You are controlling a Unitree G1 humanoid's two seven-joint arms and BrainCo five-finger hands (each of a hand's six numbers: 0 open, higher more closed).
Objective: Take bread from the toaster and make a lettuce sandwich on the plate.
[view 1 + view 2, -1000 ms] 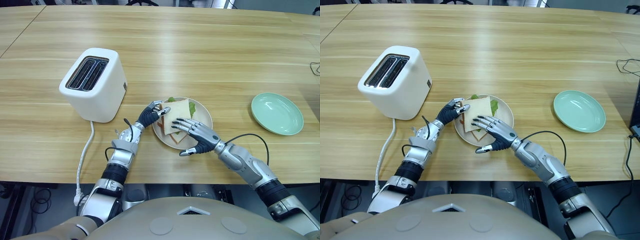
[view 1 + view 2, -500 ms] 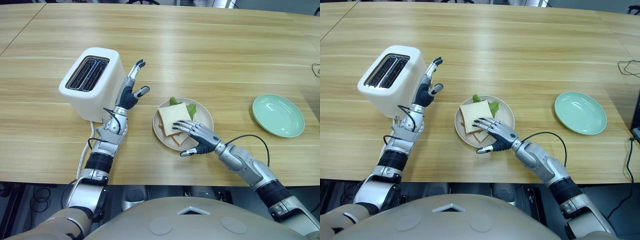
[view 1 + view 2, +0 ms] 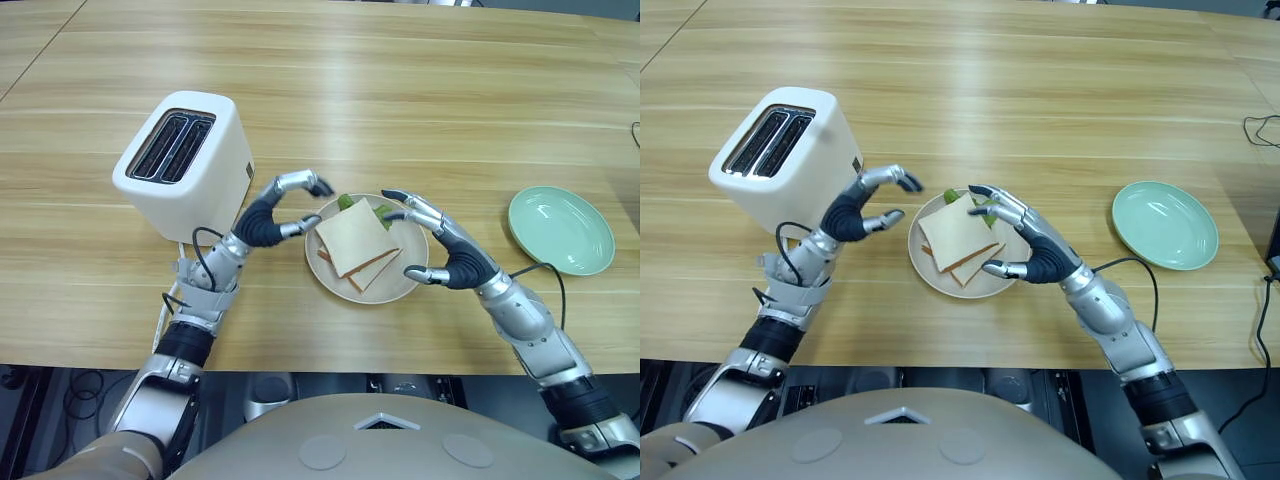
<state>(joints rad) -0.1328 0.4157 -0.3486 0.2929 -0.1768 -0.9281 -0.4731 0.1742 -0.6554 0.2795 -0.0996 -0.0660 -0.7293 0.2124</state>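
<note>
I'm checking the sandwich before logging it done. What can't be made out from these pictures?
Green lettuce leaf: both eye views, mostly covered by the top square bread slice; only its far edge shows.
Slots of the white toaster: both views, too dark inside to tell whether bread remains.

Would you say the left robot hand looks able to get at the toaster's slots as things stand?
Probably yes: the left robot hand holds nothing and sits close beside the toaster, whose slots face up with nothing over them.
</note>
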